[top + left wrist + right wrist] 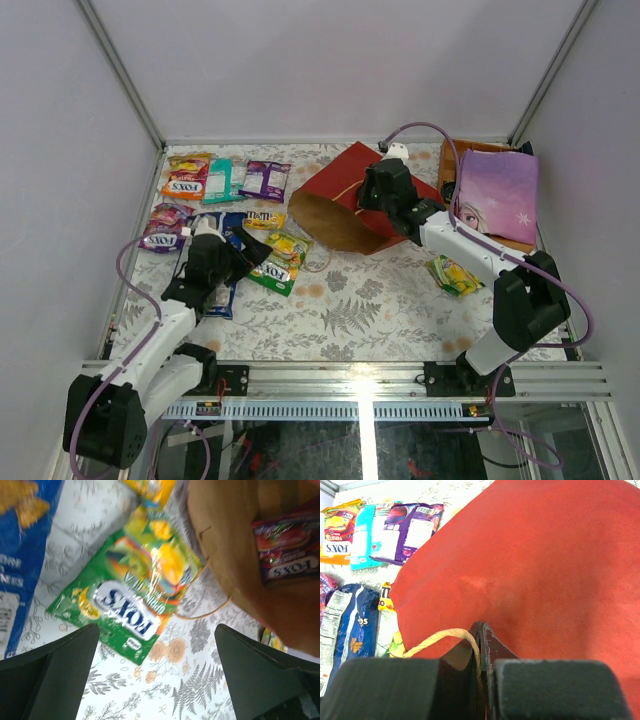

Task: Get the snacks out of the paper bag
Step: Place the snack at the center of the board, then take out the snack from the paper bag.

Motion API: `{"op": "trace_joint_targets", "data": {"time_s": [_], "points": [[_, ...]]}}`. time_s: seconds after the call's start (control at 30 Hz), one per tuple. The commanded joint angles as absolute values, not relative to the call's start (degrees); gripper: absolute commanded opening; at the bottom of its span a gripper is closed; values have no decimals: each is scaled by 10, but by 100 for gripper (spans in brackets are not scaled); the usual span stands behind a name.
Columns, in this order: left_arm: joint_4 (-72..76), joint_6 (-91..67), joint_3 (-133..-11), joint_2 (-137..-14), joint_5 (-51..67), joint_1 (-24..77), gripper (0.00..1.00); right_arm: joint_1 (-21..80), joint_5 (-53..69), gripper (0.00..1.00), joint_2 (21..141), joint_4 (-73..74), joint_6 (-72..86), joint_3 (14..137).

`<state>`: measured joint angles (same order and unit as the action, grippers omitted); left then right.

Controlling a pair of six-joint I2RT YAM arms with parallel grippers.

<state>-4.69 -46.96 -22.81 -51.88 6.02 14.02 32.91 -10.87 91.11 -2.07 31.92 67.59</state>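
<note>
The paper bag (345, 205) lies on its side, red outside, brown mouth facing left. My right gripper (372, 192) is shut on its loop handle (445, 636); the red wall (545, 555) fills the right wrist view, jaws (482, 630) pinched together. A red FOX'S packet (287, 550) lies inside the bag (230, 545). My left gripper (248, 256) is open and empty, low over the table beside a green FOX'S packet (280, 262), which shows ahead of the fingers (130, 600). Several snacks lie at the left: orange (187, 175), teal (220, 180), purple (265, 180), blue (225, 275).
A lilac snowflake bag (497, 195) rests on a brown box (452, 158) at the back right. A yellow-green packet (453, 275) lies under the right arm. White walls close in the table on three sides. The bag's other handle (205, 614) trails on the cloth.
</note>
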Motion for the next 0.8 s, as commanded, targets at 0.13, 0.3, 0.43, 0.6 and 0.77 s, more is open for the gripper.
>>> {"op": "trace_joint_targets", "data": {"time_s": [0.13, 0.3, 0.43, 0.6, 0.77], "points": [[11, -420, -360, -571, 45, 162, 100, 332, -119, 0, 884, -38, 315, 688], [132, -386, -417, -719, 66, 267, 93, 286, -7, 0, 888, -52, 387, 687], [199, -346, -487, -843, 74, 342, 74, 270, 25, 0, 893, -50, 403, 695], [273, -325, -558, -959, 84, 365, 65, 256, 37, 0, 886, -43, 413, 701], [354, -288, -616, -1043, 61, 381, 66, 254, 38, 0, 901, -7, 410, 732]]}}
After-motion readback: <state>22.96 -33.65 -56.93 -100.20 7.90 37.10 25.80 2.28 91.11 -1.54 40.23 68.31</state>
